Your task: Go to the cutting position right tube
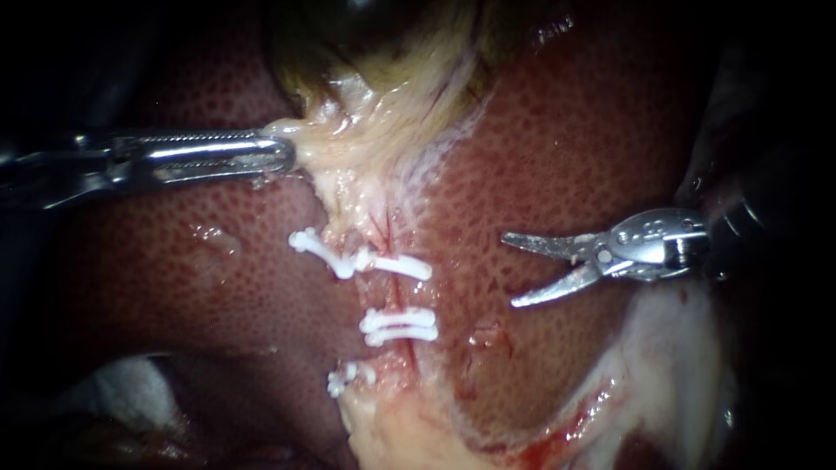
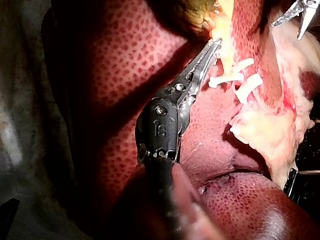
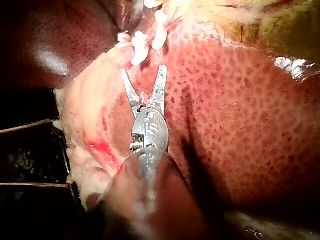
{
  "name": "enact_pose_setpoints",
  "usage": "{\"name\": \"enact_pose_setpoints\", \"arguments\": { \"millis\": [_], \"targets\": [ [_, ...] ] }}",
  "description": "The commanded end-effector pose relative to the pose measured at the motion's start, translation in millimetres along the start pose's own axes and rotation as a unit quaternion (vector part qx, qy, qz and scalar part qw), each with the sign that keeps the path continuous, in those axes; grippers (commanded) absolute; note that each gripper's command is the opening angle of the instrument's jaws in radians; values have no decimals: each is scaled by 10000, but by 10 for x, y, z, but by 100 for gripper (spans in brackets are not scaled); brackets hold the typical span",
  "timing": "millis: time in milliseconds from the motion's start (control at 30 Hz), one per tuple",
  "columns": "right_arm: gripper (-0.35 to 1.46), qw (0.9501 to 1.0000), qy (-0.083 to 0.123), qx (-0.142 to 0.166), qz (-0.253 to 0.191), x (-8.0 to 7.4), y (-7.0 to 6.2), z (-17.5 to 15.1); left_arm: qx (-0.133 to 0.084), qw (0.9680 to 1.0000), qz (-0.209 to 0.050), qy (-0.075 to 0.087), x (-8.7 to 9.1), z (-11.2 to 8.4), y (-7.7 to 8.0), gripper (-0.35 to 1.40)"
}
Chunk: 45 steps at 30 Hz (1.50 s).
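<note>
Liver (image 1: 566,157) mottled red; white clips (image 1: 399,325) across tube (image 1: 394,292).

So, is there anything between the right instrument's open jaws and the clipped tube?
Nothing visible. Only bare liver lies between the right instrument and the clipped tube; the left instrument holds pale tissue well aside.

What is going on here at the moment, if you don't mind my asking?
The left instrument has its end effector shut on the pale tissue just below the gallbladder. The right instrument hangs over the liver with its blades open, pointing toward the tube, which carries white clips. It has not yet reached the tube: bare liver shows between the blade tips and the clips.
</note>
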Motion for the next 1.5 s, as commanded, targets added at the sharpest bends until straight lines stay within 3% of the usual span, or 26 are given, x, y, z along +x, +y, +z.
{"name": "enact_pose_setpoints", "arguments": {
  "millis": [33, 167, 500, 600, 967, 1500],
  "targets": [
    [143, 10000, -25, 19, 39, -2, -1, 4, -3, 10000, 1, 0, 0, 0, 0, -35],
    [143, 9997, -174, 87, 171, -15, -4, 24, -4, 10000, 1, -1, -1, -1, -1, -35],
    [143, 9961, -587, 388, 533, -78, -8, 93, -3, 10000, 1, -1, -1, -2, -2, -35],
    [143, 9954, -639, 447, 560, -89, -7, 108, -2, 10000, 1, -1, -1, -2, -1, -35],
    [141, 9926, -634, 727, 736, -88, -3, 138, 1, 10000, 2, 0, -1, -2, -1, -35],
    [141, 9818, -404, 1433, 1182, -81, -8, 149, 21, 10000, 0, 2, -2, 0, -4, -35]
  ]
}}
